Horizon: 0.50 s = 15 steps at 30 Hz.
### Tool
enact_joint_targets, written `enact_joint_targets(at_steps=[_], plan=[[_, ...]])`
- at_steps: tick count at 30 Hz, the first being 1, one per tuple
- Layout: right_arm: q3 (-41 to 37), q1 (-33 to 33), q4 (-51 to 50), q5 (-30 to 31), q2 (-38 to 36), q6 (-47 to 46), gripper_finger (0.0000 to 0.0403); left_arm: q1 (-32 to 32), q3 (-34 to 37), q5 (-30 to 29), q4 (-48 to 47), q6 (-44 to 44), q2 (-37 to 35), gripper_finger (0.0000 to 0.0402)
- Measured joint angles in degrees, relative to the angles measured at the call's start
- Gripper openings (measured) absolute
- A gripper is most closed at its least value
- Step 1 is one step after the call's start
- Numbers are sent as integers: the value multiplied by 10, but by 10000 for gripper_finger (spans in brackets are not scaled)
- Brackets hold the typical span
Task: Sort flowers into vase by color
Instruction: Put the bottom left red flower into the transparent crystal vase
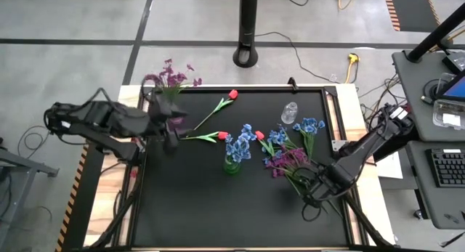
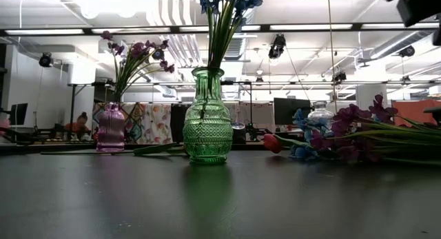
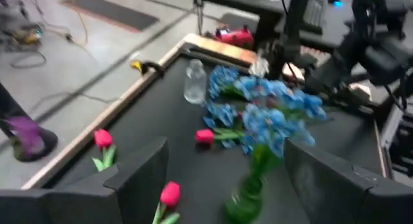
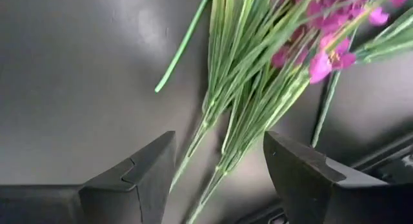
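Observation:
A green vase (image 1: 232,163) (image 2: 207,115) stands mid-table with blue flowers (image 1: 238,144) in it. A purple vase (image 2: 111,127) at the far left holds purple flowers (image 1: 171,76). Red flowers (image 1: 231,95) (image 1: 221,136) lie on the mat. Loose blue flowers (image 1: 309,126) and purple flowers (image 1: 285,162) lie in a heap at the right. My left gripper (image 1: 173,136) (image 3: 226,153) hangs open left of the green vase, holding nothing. My right gripper (image 1: 314,185) (image 4: 219,153) points down, open, its fingers on either side of the purple flowers' green stems (image 4: 242,101).
A small clear vase (image 1: 290,112) (image 3: 194,82) stands at the far right of the mat. A third red flower (image 1: 259,135) lies beside the blue heap. The near half of the black mat (image 1: 218,216) is bare. Wooden table edges frame the mat.

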<state>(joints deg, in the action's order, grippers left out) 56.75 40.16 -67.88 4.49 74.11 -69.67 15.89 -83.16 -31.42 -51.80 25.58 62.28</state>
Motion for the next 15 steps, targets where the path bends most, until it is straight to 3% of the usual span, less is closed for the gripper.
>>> enact_joint_targets(at_steps=[7,15], plan=[[-5,49,16,40,-3,-75,226,88,7,-38,-41,77,56,287],[-5,65,45,49,10,-94,226,162,8,-35,-55,141,128,287]])
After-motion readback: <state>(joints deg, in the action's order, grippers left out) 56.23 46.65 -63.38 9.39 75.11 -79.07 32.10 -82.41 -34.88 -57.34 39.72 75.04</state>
